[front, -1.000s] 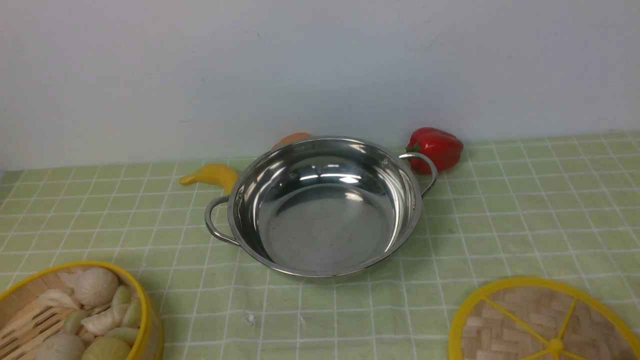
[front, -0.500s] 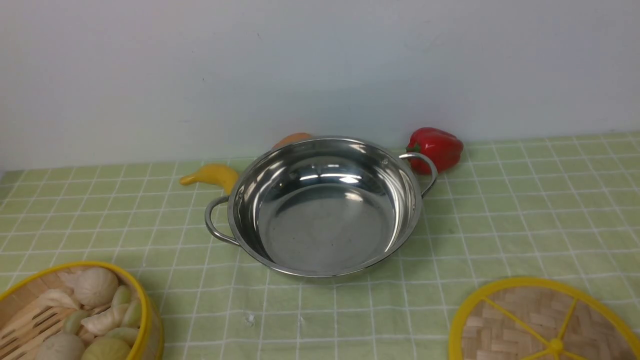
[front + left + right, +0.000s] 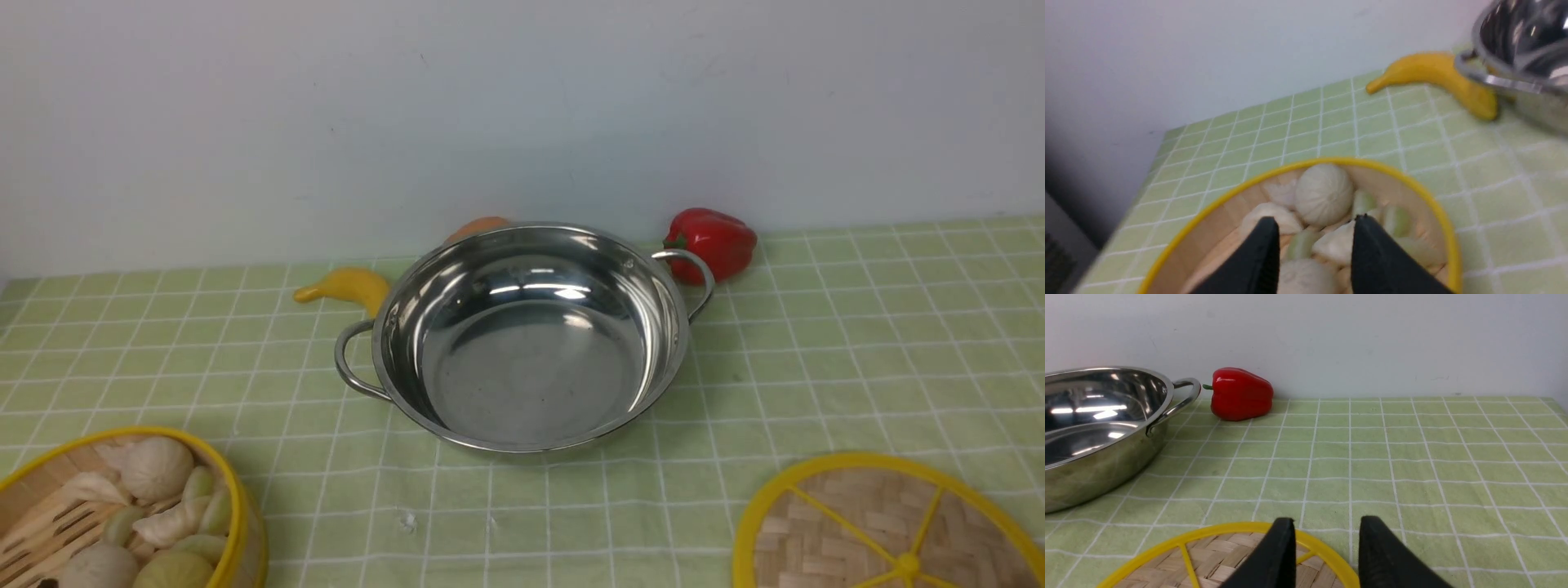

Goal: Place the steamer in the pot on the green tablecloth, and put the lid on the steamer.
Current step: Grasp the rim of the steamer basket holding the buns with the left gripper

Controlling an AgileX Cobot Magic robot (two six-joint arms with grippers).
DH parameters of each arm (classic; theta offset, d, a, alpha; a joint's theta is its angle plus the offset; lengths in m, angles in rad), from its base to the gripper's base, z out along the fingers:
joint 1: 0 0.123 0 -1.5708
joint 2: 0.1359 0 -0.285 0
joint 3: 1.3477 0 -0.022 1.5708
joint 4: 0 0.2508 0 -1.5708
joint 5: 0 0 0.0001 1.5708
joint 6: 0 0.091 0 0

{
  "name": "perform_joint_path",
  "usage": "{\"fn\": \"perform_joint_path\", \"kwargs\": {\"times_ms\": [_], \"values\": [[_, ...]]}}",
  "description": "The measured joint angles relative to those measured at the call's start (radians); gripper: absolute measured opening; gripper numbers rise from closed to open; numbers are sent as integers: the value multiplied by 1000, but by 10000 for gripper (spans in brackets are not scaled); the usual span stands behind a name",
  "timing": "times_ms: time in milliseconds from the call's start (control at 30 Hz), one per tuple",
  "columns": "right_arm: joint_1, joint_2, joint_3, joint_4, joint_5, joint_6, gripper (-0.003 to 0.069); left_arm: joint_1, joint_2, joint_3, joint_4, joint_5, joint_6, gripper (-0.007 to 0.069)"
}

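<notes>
1. The steamer (image 3: 222, 478) is sitting in the lower left corner of the front view, cropped by the frame edges. Only part of its yellow rim and pale dumplings is showing. The lid (image 3: 824, 523) is lying flat in the lower right corner, sliced off by the bottom edge.
2. Farther back, an orange object (image 3: 478, 229) is peeking over the pot's far rim, too hidden to identify. A banana (image 3: 347, 286) is disappearing behind the pot's left side.
3. The green tablecloth (image 3: 857, 343) is covering the whole surface and running back to a plain pale wall (image 3: 522, 106).
4. The left gripper (image 3: 1315, 220) is hovering over the steamer's dumplings, its black fingers parted with nothing between them. Contact cannot be judged.
5. The right gripper (image 3: 1327, 520) is standing wide over the lid's edge, with the yellow rim passing beneath the gap.
6. The pot (image 3: 531, 367) is sitting empty at centre frame, beyond the steamer and lid and apart from both. A red pepper (image 3: 714, 241) is resting just beside its right handle.
</notes>
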Motion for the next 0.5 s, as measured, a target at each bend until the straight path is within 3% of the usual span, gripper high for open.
{"fn": "perform_joint_path", "kwargs": {"times_ms": [233,333,500], "values": [[0,0,0,0,0,0,242,0,0,0,-351,-207,-184,243],[0,0,0,0,0,0,242,0,0,-3,-397,-233,-202,243],[0,0,0,0,0,0,242,0,62,-142,-387,-50,-199,243]]}}
